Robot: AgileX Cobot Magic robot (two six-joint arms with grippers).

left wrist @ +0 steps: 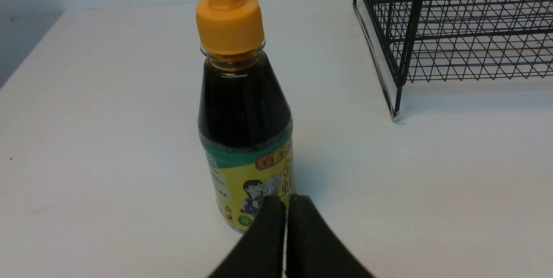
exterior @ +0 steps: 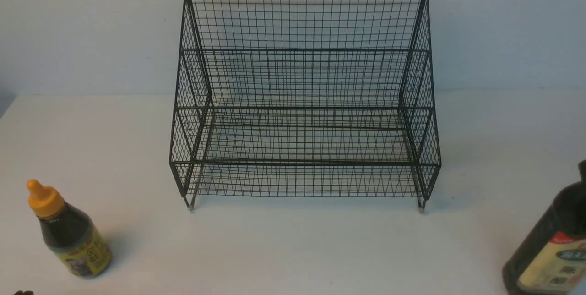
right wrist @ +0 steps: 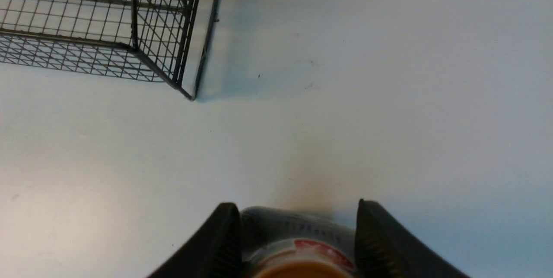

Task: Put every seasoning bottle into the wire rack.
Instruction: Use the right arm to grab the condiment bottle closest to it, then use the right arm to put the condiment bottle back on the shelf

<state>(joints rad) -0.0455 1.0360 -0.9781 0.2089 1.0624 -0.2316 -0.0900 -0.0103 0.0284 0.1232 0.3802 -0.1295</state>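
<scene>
The black wire rack (exterior: 304, 102) stands empty at the middle back of the white table. The short seasoning bottle (exterior: 73, 235), with an orange pointed cap and yellow label, stands upright at the front left. In the left wrist view my left gripper (left wrist: 285, 202) is shut and empty, just in front of this bottle (left wrist: 244, 109). The tall dark seasoning bottle (exterior: 554, 244) stands at the front right edge, partly cut off. In the right wrist view my right gripper (right wrist: 298, 209) straddles its shoulder (right wrist: 298, 230) from above, and both fingers (right wrist: 227, 230) touch its sides. Only a bit of each gripper shows at the edges of the front view.
The rack's front left foot (left wrist: 395, 116) and its front right corner (right wrist: 190, 94) show in the wrist views, each well apart from the bottles. A pale wall (exterior: 91, 24) rises behind the table. The table's left edge (exterior: 7, 107) lies near the short bottle.
</scene>
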